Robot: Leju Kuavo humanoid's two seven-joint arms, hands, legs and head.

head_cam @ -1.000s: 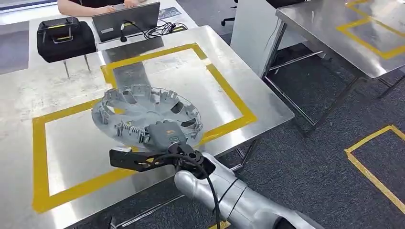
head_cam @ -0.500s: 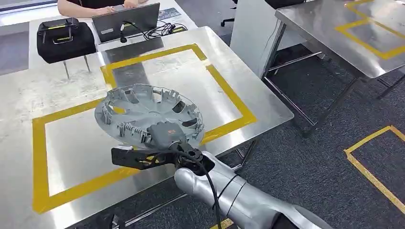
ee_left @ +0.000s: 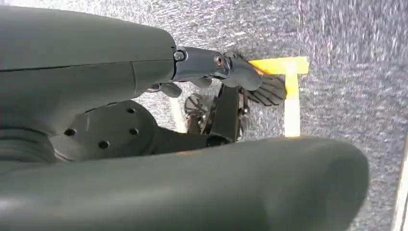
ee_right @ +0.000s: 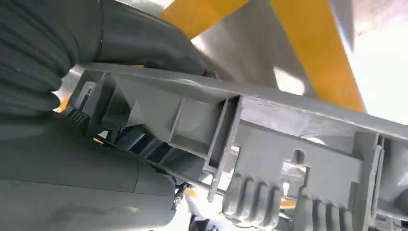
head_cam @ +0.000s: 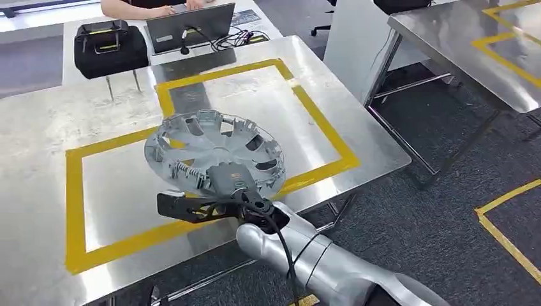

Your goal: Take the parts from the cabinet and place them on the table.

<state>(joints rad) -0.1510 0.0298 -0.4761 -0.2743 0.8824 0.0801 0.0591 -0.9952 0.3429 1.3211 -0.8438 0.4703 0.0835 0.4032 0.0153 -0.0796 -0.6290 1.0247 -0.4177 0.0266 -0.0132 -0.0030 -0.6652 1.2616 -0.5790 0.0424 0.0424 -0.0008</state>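
A grey plastic wheel cover (head_cam: 210, 150), hollow side up and tilted, hangs over the yellow-taped rectangle (head_cam: 322, 131) on the steel table (head_cam: 115, 185). My right hand (head_cam: 229, 182) grips its near rim, with the silver arm coming in from the lower right. Whether the far rim touches the table I cannot tell. In the right wrist view the ribbed rim of the wheel cover (ee_right: 288, 144) runs across the picture, with my right hand (ee_right: 72, 159) closed around it. My left hand (ee_left: 240, 77) hangs over the carpet, fingers loose and holding nothing.
Behind the table a black bag (head_cam: 110, 46) and a laptop (head_cam: 191, 27) with cables (head_cam: 239, 38) sit on a desk where a person (head_cam: 137, 6) works. A second steel table (head_cam: 472, 44) stands at the right. Yellow tape (head_cam: 504, 223) marks the carpet.
The whole picture has shifted to the right, so the camera moved. The wheel cover stays in my right hand over the taped rectangle, at about the same spot.
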